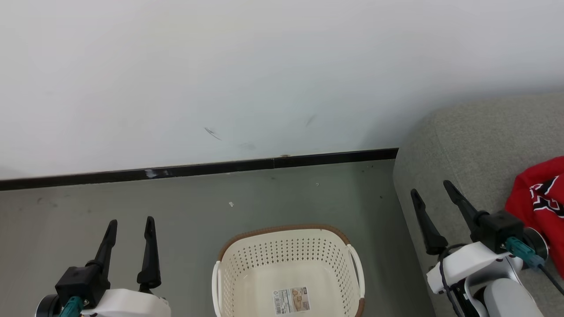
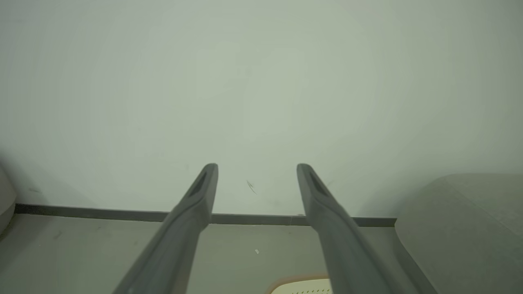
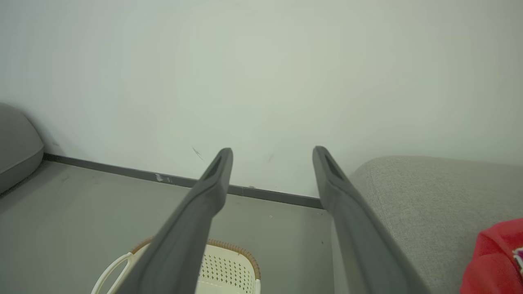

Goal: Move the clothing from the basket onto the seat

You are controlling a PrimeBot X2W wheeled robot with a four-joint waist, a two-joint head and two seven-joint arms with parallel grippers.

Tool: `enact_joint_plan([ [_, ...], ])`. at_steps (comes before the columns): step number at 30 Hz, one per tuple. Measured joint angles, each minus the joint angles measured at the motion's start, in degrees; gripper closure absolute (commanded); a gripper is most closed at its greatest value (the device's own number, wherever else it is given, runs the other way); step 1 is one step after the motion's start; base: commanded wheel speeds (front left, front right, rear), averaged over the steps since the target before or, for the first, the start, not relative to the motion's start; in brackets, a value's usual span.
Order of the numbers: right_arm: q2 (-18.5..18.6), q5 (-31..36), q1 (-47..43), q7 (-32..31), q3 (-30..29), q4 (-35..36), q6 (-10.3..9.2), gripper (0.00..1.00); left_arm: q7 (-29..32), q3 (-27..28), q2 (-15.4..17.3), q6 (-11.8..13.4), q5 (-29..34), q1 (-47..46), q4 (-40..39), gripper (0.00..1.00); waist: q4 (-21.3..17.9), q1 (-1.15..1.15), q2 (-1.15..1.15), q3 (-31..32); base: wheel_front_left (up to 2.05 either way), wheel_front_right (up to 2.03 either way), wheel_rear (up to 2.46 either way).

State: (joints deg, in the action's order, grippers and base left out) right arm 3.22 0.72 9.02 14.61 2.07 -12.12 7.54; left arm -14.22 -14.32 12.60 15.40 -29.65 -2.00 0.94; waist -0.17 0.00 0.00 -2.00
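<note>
The cream basket stands on the floor at the bottom centre, with nothing but a paper label on its floor. Red clothing with black-and-white marking lies on the grey seat at the right edge. My left gripper is open at the lower left, over the floor beside the basket. Over the seat's left edge my right gripper is open and holds nothing, just left of the clothing. In the right wrist view the basket's rim is low down, with the clothing at the lower right on the seat.
A white wall with a dark skirting strip runs behind the grey floor. Another grey cushion edge sits at the far left of the right wrist view. In the left wrist view the seat rises at the right.
</note>
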Motion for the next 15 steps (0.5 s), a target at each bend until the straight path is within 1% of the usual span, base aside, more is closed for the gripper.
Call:
enact_joint_plan([
  [7, -0.9, 0.4, -4.5, 0.0, -3.4, 2.1, 0.00, 0.00, 0.0, -0.8, 0.0, -0.4, 0.1, 0.7, 1.3, 0.00, 1.2, 0.00, 0.00, 2.1, 0.00, 0.00, 0.00],
  [11, -0.9, 0.3, -6.3, 0.0, -3.1, 2.7, 0.00, 0.00, 0.0, -1.0, 0.0, -0.4, 0.2, 1.5, 2.0, 0.00, 1.6, 0.00, 0.00, 3.1, 0.00, 0.00, 0.00],
  [15, -0.9, -2.0, -7.5, 0.0, -1.6, 3.7, 0.00, 0.00, 0.0, -1.0, 0.1, -0.4, 0.5, 1.5, 2.1, 0.00, 1.9, 0.00, 0.00, 3.7, 0.00, 0.00, 0.00],
])
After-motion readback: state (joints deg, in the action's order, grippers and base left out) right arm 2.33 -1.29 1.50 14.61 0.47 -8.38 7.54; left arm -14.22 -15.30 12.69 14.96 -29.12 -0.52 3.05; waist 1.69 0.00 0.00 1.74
